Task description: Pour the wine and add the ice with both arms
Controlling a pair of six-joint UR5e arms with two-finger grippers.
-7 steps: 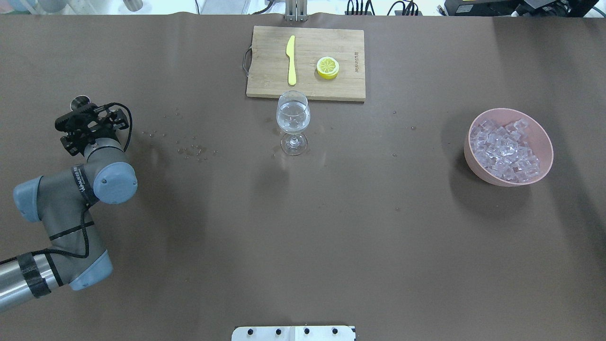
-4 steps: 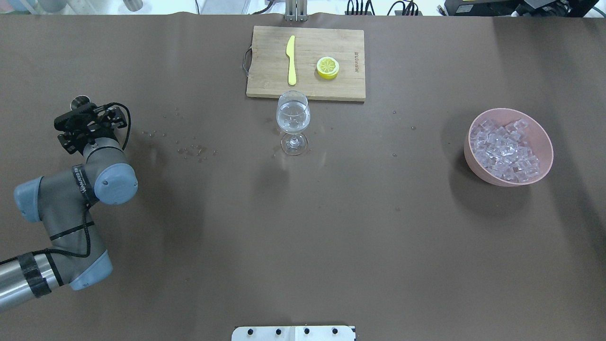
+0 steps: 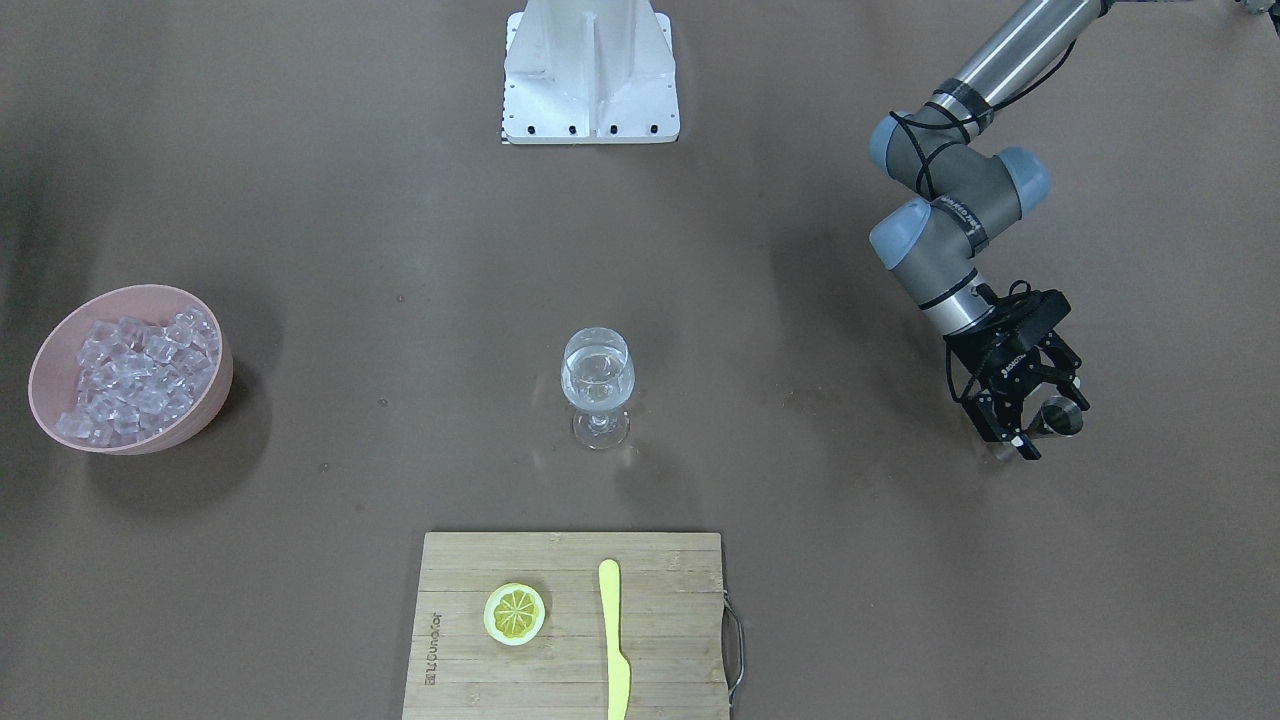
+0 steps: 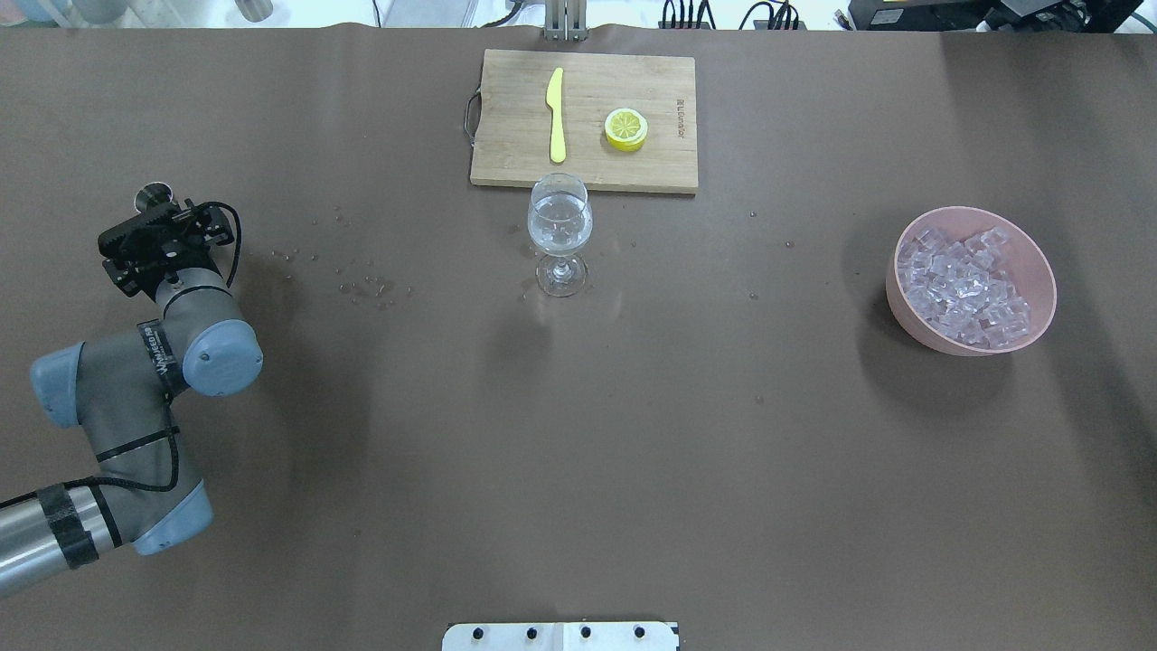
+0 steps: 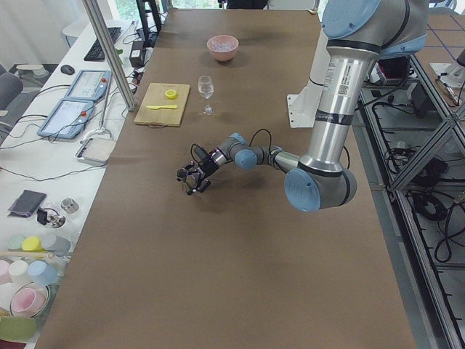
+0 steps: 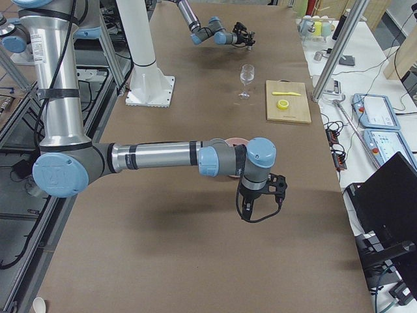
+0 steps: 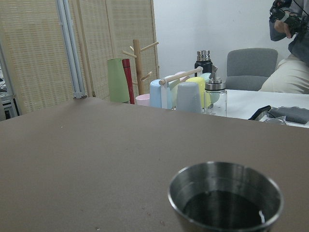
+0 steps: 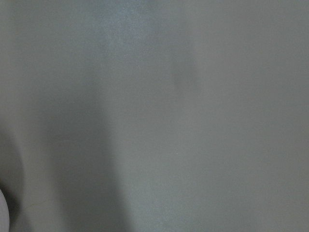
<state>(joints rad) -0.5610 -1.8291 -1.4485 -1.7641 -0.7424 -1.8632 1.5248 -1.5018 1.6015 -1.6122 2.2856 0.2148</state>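
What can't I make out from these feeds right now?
1. Left hand: overhead, its own body hides the fingers; contact with the metal cup unclear.
2. Right wrist view: only blurred table.
3. Wine glass: contents too small to identify.

A brown table (image 4: 578, 452) carries few things. A wooden board (image 4: 664, 167) lies at the far edge, middle. Just in front of it a stemmed glass (image 4: 560, 226) stands upright. A pink bowl (image 4: 1041, 262) sits well off to the right. A steel cup (image 4: 154, 194) stands near the left end. Droplets (image 4: 366, 289) dot the surface between cup and glass. A white base plate (image 3: 590, 100) sits at the near edge.
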